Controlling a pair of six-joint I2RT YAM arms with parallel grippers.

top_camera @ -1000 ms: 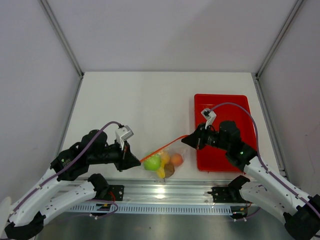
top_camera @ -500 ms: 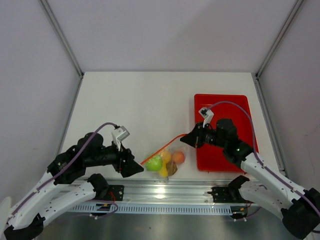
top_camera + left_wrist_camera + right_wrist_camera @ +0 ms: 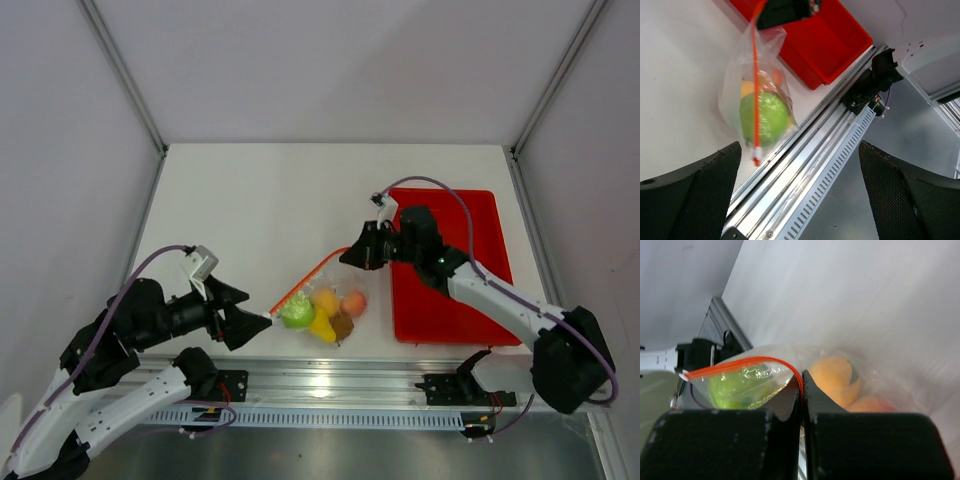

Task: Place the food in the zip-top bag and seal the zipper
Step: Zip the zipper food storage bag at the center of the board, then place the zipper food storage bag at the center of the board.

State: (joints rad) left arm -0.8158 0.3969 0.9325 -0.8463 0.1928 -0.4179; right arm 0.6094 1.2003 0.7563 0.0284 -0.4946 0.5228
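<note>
Food [image 3: 322, 313] sits bunched inside the zip-top bag [image 3: 330, 285], which slopes away below the right hand [image 3: 347, 257] toward the white surface [image 3: 250, 220]. That hand is closed tight on one end of the zipper [image 3: 308, 277], its two fingers pressed together with the orange-red strip and a fold of clear film between them. From there the strip runs straight toward the left hand [image 3: 250, 318], whose fingers are spread wide and grip nothing. The strip's free end lies just ahead of them, and whether it touches them cannot be told.

Through the crinkled film the lime-green apple [image 3: 296, 312] shows clearly at the end nearest the left hand. The yellow pear [image 3: 322, 329], an orange piece [image 3: 325, 300], a red-pink one [image 3: 354, 303] and a brownish one [image 3: 343, 325] overlap and blur. Whether the zipper is pressed shut along its length cannot be made out.

The right hand's own fingers fill the lower half of its wrist view. A red tray [image 3: 470, 300] lies behind that hand, partly covered by the arm.
</note>
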